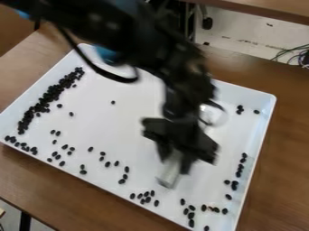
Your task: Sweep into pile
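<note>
Camera view: sweeping looks partly done, many black beans [51, 94] bunched along the left side of the white tray [142, 124]; strays at the lower and right edges and mid-tray need gathering; the gripper [175, 163] has its fingers clamped on a pale tool [170, 174], tilted over the tray's lower middle
</note>
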Tool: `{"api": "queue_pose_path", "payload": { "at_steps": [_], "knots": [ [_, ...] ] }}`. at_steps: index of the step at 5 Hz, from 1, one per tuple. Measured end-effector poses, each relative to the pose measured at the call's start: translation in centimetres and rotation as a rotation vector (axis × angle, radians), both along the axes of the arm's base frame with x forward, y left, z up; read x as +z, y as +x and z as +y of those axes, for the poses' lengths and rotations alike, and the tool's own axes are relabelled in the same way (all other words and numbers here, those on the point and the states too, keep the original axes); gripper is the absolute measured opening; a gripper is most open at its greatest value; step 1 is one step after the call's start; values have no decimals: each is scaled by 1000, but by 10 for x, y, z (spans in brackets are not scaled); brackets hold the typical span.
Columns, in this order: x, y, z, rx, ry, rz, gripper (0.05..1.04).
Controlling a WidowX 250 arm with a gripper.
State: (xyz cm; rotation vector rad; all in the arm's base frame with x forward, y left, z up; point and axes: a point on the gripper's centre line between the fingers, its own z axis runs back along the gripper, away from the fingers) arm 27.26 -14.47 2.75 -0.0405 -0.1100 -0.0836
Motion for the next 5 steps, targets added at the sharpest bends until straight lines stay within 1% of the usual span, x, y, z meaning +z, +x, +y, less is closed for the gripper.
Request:
{"api": "queue_pose_path", "payload": {
  "at_steps": [1, 2, 3, 4, 5],
  "knots": [
    [-4, -5, -41, -23, 16, -7, 359],
    [-11, -6, -53, -11, 6, 13, 359],
    [-14, -5, -58, 11, -7, 38, 359],
    [-20, -1, -56, 26, -56, 71, 359],
    [-25, 0, -57, 0, -53, 86, 359]
  ]
}}
